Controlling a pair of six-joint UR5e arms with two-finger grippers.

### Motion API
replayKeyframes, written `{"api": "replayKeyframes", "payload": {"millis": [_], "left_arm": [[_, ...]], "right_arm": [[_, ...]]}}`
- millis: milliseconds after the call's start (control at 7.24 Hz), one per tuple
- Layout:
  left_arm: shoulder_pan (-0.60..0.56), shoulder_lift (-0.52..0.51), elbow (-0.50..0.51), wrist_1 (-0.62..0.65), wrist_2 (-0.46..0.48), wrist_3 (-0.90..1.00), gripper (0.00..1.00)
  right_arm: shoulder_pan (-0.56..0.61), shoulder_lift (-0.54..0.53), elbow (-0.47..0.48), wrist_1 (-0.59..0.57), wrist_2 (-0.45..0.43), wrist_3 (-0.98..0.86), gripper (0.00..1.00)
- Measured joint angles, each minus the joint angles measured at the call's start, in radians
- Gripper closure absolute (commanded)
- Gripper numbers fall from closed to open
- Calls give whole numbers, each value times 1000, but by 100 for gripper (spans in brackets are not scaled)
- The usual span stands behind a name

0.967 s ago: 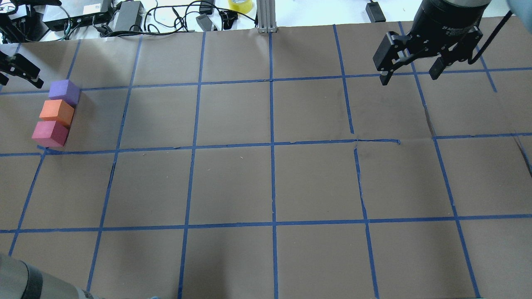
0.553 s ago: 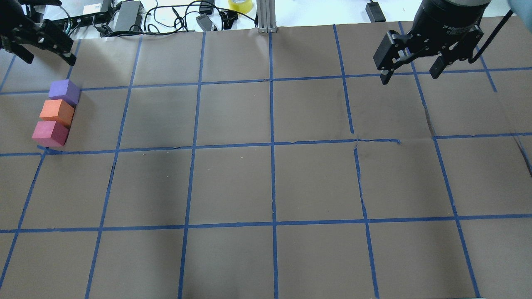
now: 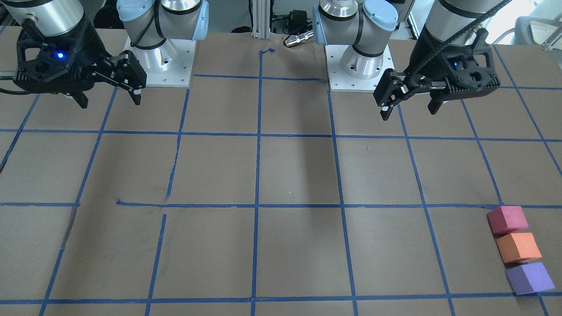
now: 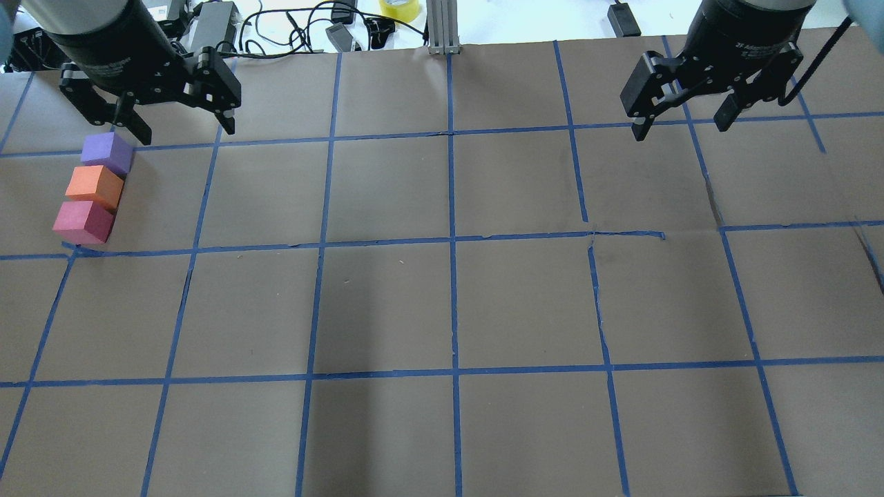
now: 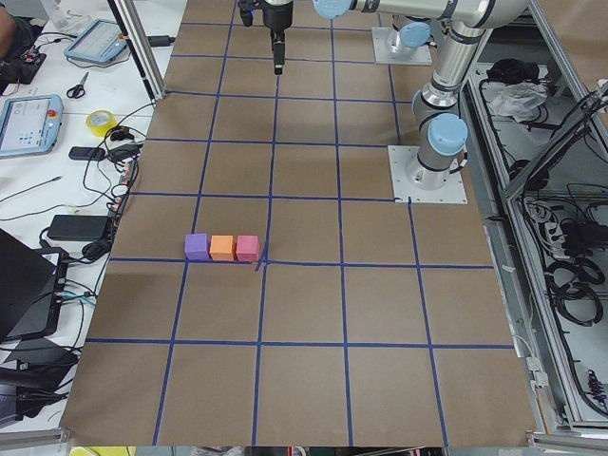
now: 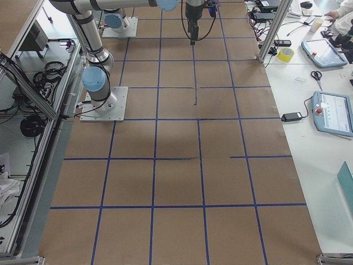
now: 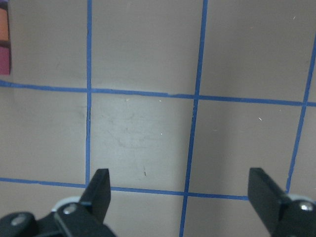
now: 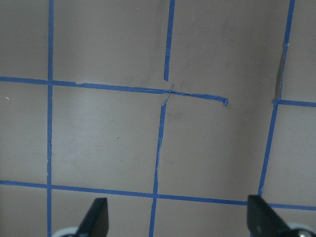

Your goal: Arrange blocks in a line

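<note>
Three cubes lie touching in a straight row at the table's left: purple farthest, orange in the middle, pinkish red nearest me. They also show in the front view as pinkish red, orange and purple. My left gripper is open and empty, raised above the table just right of and beyond the purple cube. Its wrist view shows slivers of the orange cube and the pinkish red cube at the left edge. My right gripper is open and empty, raised at the far right.
Brown paper with a blue tape grid covers the table. Cables, power bricks and a yellow tape roll lie beyond the far edge. An aluminium post stands at the far middle. The arm bases sit on my side.
My left gripper has swung in from the overhead view's left edge to the right, now over the far-left squares beside the purple cube. The cubes and my right gripper have not moved.
</note>
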State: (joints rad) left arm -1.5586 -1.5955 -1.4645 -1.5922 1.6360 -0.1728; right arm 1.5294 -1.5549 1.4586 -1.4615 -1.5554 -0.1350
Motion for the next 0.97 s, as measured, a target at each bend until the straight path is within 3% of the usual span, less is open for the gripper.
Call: {"api": "replayKeyframes", "payload": {"millis": [276, 691, 967], "left_arm": [[-46, -10, 0, 50, -8, -74, 0], [-50, 21, 17, 59, -220, 58, 0], [-44, 45, 16, 31, -185, 192, 0]], "right_arm": [[0, 0, 0, 0, 0, 0, 0], [0, -1, 0, 1, -1, 0, 0], [0, 0, 0, -1, -1, 0, 0]]}}
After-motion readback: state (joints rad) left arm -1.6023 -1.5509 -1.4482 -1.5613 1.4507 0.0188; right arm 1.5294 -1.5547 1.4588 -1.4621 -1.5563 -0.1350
